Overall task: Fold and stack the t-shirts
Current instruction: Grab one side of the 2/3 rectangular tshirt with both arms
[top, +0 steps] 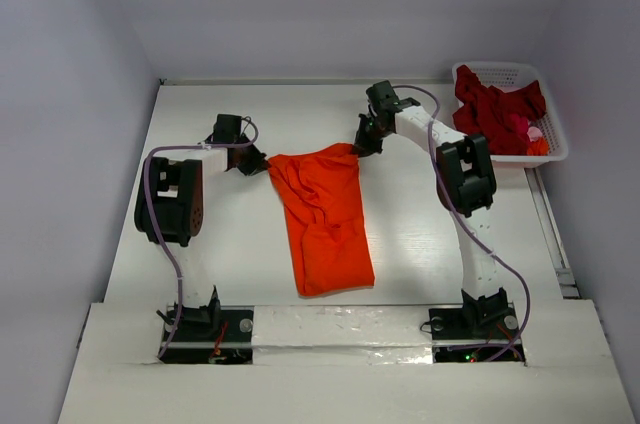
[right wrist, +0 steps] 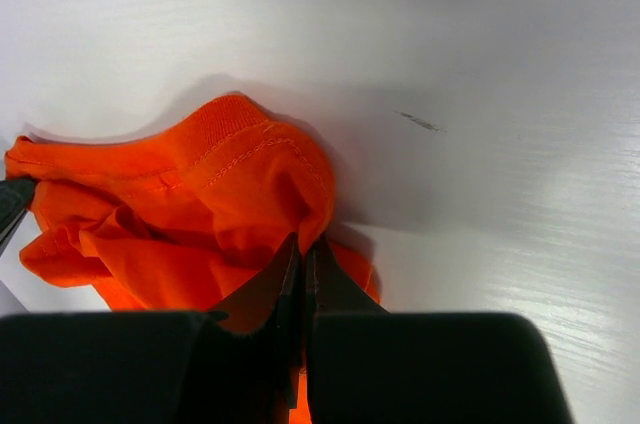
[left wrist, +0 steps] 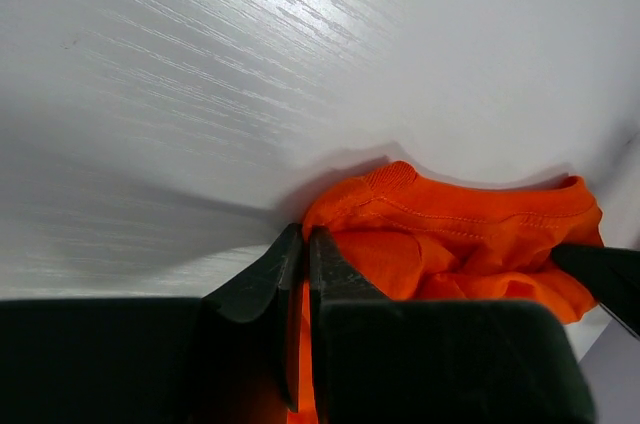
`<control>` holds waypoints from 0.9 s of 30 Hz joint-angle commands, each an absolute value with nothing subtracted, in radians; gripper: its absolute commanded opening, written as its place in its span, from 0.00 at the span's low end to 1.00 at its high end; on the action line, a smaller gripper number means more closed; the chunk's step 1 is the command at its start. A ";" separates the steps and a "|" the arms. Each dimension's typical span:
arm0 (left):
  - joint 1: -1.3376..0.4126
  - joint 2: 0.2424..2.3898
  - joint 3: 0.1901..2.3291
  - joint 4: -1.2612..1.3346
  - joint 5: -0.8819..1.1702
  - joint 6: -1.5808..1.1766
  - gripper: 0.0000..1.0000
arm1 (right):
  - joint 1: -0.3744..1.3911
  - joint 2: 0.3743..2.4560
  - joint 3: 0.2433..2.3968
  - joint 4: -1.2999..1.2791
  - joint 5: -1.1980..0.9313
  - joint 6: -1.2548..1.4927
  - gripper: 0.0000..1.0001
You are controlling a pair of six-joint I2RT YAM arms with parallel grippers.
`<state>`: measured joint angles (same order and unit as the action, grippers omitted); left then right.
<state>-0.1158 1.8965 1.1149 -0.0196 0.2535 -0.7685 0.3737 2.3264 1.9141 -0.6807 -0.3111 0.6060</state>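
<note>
The bright orange t-shirt (top: 322, 219) lies in a long narrow strip on the table, running from the far middle toward the near edge. My left gripper (top: 258, 164) is shut on its far left corner, with cloth pinched between the jaws in the left wrist view (left wrist: 305, 244). My right gripper (top: 362, 145) is shut on its far right corner, with cloth pinched in the right wrist view (right wrist: 302, 249). The far edge hangs stretched between both grippers. The orange shirt (left wrist: 460, 244) fills the lower right of the left wrist view and the left of the right wrist view (right wrist: 180, 214). Dark red t-shirts (top: 495, 114) lie bunched in the basket.
A white plastic lattice basket (top: 556, 139) stands at the far right corner of the white table (top: 220, 244) and also holds a small pink and orange item (top: 535, 139). Walls close in the table on the left, far and right sides.
</note>
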 commanded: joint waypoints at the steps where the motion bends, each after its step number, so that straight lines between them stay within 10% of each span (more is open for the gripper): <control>1: -0.109 1.871 1.143 -0.028 0.245 -0.769 0.00 | 0.373 2.249 1.896 -0.667 -0.310 0.594 0.00; 27: -0.100 2.069 1.558 -0.227 0.262 -0.755 0.00 | 0.342 2.385 2.217 -0.790 -0.316 0.568 0.00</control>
<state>-0.1047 2.0529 1.4628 -0.1852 0.2573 -0.7673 0.3584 2.3653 2.1689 -0.7612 -0.3119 0.5823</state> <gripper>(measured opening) 0.010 0.035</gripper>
